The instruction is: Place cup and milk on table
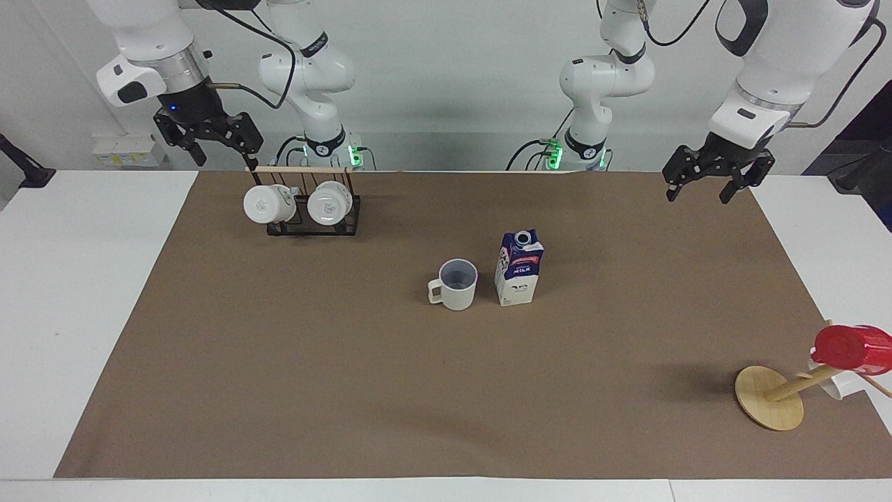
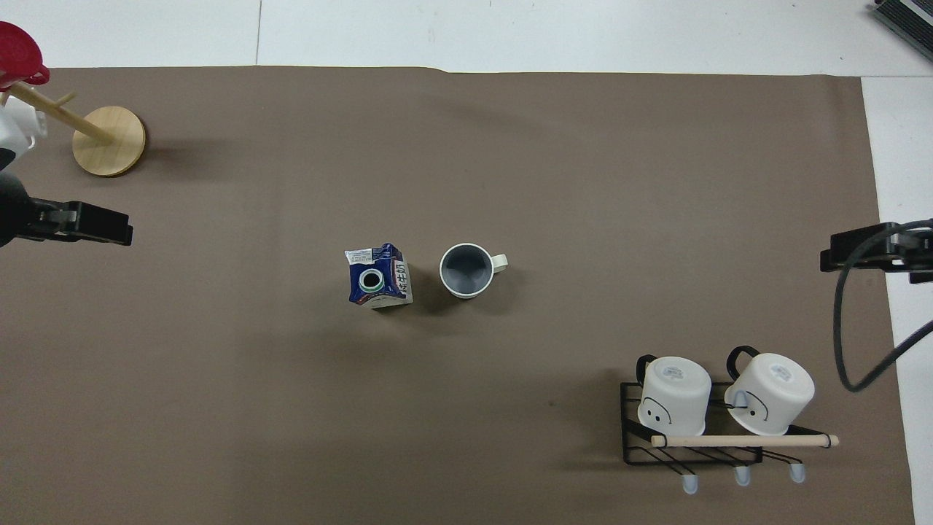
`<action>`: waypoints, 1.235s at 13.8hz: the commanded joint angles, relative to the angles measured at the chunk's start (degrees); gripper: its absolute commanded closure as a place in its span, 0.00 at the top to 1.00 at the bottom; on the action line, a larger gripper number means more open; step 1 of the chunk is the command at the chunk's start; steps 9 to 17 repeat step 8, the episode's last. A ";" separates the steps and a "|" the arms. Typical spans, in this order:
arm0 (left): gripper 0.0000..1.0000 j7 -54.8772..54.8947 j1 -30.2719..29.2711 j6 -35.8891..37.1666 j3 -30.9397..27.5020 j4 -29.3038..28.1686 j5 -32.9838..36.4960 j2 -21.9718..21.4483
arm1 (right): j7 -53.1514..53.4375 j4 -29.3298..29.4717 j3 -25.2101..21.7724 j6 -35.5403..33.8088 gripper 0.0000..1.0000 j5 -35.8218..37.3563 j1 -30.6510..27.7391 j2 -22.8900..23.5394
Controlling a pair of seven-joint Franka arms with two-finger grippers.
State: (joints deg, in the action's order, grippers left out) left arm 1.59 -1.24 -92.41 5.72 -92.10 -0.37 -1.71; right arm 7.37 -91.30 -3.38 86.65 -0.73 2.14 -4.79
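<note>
You have the cup (image 1: 456, 284) standing upright on the brown sheet (image 1: 279, 362) of the table (image 1: 77, 293), near the middle of the sheet, mouth up. Its loop handle points toward the right arm's end of the table, away from the milk (image 1: 518, 268). The milk stands just beside the cup, toward the left arm's end, apart from it by a narrow gap. The carton's long axis is vertical. In the overhead view its gable ridge runs roughly along the table's length, and its round cap (image 2: 372, 278) faces up and somewhat toward the robots.

The facing view shows you the blue and white label on the carton's lower face and the cup's outer wall; the overhead view does not. The overhead view shows the cup's grey inside down to the bottom and the cap's round opening.

Your left gripper (image 1: 712, 183) hangs in the air over the edge of the sheet at the left arm's end, well apart from the milk. Its fingers are spread and hold nothing. Your right gripper (image 1: 212, 143) hangs over the table's edge beside the wire rack (image 1: 313, 222), also spread and empty. The overhead view shows only the dark tips of both grippers at its side edges.

The rack holds two white mugs (image 1: 266, 203) on their sides under a wooden rod. A wooden stand (image 1: 770, 397) carries a red cup (image 1: 850, 348) at the left arm's end.
</note>
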 commanded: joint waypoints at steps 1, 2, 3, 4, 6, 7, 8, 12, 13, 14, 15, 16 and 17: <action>1.00 0.17 -0.79 2.49 -0.18 1.13 1.25 -0.22 | 0.18 -1.16 0.04 1.67 1.00 0.02 -0.03 -0.84; 1.00 0.17 -0.79 2.58 -0.10 1.13 1.77 -0.40 | 0.18 -1.16 0.04 1.85 1.00 0.03 -0.12 -0.84; 1.00 0.17 -0.79 2.58 -0.10 1.13 1.86 -0.40 | 0.01 -1.07 0.04 1.77 1.00 0.03 -0.12 -0.84; 1.00 0.17 -0.79 2.58 -0.18 1.13 1.86 -0.40 | -0.08 -0.99 0.04 1.24 1.00 -0.50 -0.12 -0.84; 1.00 0.17 -0.79 2.58 -0.18 1.13 1.86 -0.40 | -0.08 -0.81 -0.05 1.33 1.00 -0.68 -0.12 -0.75; 1.00 0.26 -0.79 2.58 -0.18 1.13 1.86 -0.40 | -0.08 -0.81 -0.05 1.33 1.00 -0.76 -0.12 -0.75; 1.00 0.26 -0.70 2.58 -0.18 1.22 1.86 -0.40 | -0.08 -0.81 -0.05 1.33 1.00 -0.77 -0.12 -0.75; 1.00 0.26 -0.70 2.58 -0.18 1.22 1.86 -0.40 | -0.08 -0.81 -0.05 1.33 1.00 -0.77 -0.12 -0.75; 1.00 0.26 -0.70 2.58 -0.18 1.22 1.86 -0.40 | -0.08 -0.81 -0.05 1.33 1.00 -0.77 -0.12 -0.75; 1.00 0.26 -0.70 2.58 -0.18 1.22 1.86 -0.40 | -0.08 -0.81 -0.05 1.33 1.00 -0.77 -0.12 -0.75; 1.00 0.26 -0.70 2.58 -0.18 1.22 1.86 -0.40 | -0.08 -0.81 -0.05 1.33 1.00 -0.77 -0.12 -0.75; 1.00 0.26 -0.70 2.58 -0.18 1.22 1.86 -0.40 | -0.08 -0.81 -0.05 1.33 1.00 -0.77 -0.12 -0.75; 1.00 0.26 -0.70 2.58 -0.18 1.22 1.86 -0.40 | -0.08 -0.81 -0.05 1.33 1.00 -0.77 -0.12 -0.75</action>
